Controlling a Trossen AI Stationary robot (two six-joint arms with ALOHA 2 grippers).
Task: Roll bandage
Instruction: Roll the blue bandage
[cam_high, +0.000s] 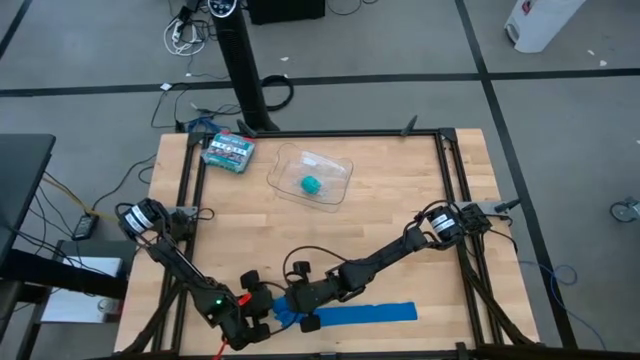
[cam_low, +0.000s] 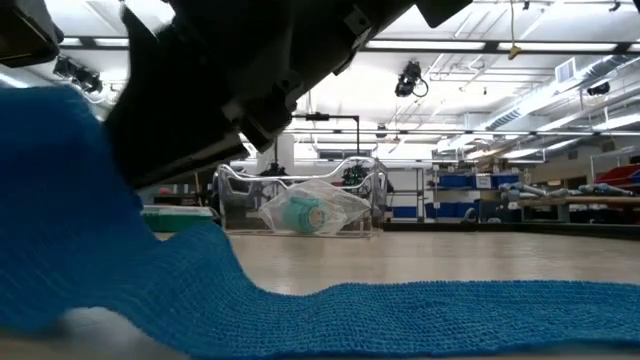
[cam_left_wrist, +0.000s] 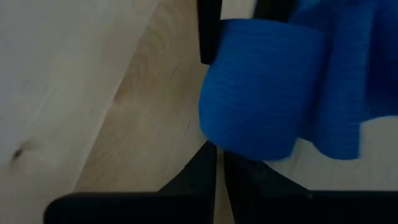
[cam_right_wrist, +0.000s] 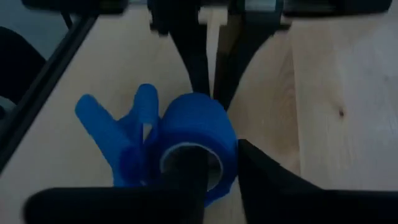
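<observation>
The bright blue bandage is partly wound into a small roll (cam_right_wrist: 193, 134) near the table's near edge. Its free length (cam_high: 365, 313) lies flat on the wood toward the right; in the low view it runs across the foreground (cam_low: 450, 310). Loose blue folds (cam_right_wrist: 118, 137) bunch beside the roll. My right gripper (cam_high: 300, 300) is shut on the roll. My left gripper (cam_high: 255, 318) stands at the roll's left, its fingers shut (cam_left_wrist: 216, 177), their tips at the roll's outer wall. My left gripper meets the roll's outer wall (cam_right_wrist: 208, 102) with the tips of its shut fingers, slanting down from the table's left. I cannot tell whether a layer is caught between them. My right gripper has one finger (cam_right_wrist: 183, 171) inside the roll's hollow core and the other (cam_right_wrist: 261, 177) outside its wall. The fingers run along the roll's axis, entering at its open end (cam_right_wrist: 186, 155) from the right. The roll sits low at the table; the tail trails onto the wood.
A clear plastic container (cam_high: 335, 168) holding a small teal-green roll (cam_high: 311, 185) stands at the table's far middle. A green-and-white box (cam_high: 228, 150) lies at the far left. The table's near edge is just behind both grippers.
</observation>
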